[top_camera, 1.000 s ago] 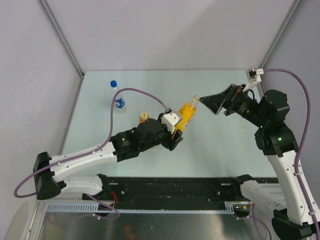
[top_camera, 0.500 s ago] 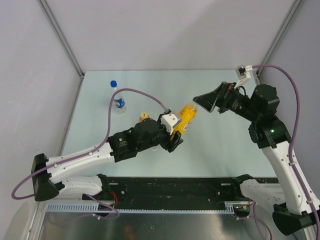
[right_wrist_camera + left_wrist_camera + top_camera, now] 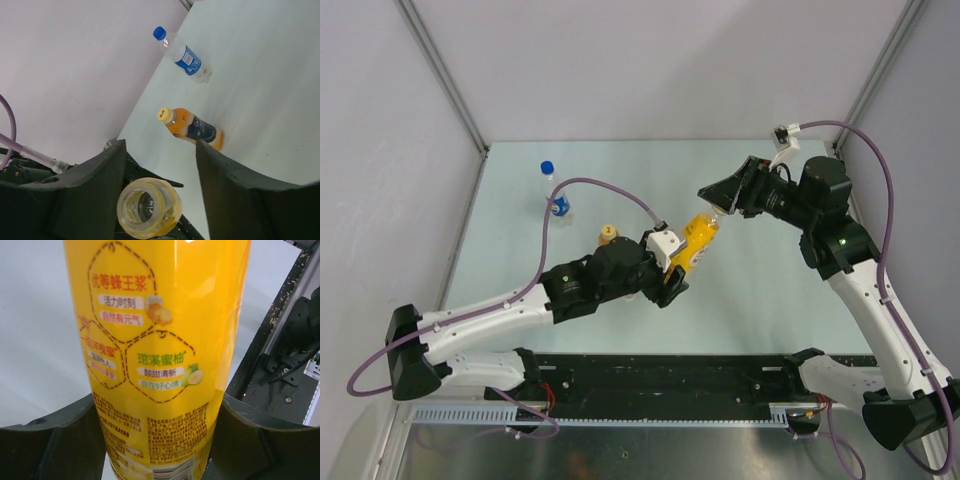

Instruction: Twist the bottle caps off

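One yellow bottle (image 3: 160, 340) hangs tilted above the tabletop (image 3: 770, 290), pinched round its body by my left hand (image 3: 680, 260). My right hand (image 3: 715, 203) stands spread either side of its top (image 3: 149, 207). Orange bottle (image 3: 192, 127) and water bottle (image 3: 185, 57) stand capped.

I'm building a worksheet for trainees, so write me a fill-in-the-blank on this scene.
The juice bottle held by the left end effector is coloured ___. The water bottle has a ___ cap. Counting the dark-labelled bottle, ___ bottles stand on the table.
Missing words: yellow; blue; two.
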Controlling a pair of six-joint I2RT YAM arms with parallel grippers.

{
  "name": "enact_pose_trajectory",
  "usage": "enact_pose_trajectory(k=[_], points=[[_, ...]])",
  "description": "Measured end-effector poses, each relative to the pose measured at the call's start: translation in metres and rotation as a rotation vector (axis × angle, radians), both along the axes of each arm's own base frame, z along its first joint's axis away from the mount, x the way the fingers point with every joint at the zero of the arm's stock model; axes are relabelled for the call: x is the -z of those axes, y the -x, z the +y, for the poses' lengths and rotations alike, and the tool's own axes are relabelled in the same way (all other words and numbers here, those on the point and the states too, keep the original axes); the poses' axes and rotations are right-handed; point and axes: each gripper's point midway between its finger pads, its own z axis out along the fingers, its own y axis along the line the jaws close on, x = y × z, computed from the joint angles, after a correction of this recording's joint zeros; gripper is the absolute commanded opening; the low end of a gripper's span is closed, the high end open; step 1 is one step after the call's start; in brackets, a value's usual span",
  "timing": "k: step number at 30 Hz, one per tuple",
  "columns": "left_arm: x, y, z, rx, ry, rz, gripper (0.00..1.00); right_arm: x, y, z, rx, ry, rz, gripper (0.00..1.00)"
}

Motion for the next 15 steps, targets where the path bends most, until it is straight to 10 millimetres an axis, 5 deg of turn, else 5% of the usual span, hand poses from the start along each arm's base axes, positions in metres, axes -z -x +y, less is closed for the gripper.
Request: enact_pose_trajectory(k=[3, 15], points=[[0.0036, -0.0011, -0.0006, -0.002, -0.010, 0.004, 0.00, 0.0009, 0.0003, 0.0025, -0.007, -0.002, 0.006, 0.49], [0.0027, -0.0091, -0.0066, -0.026, -0.020, -0.003, 0.00, -0.0060, 0.0054, 0.0104, -0.039, -0.017, -0.020, 0.51]])
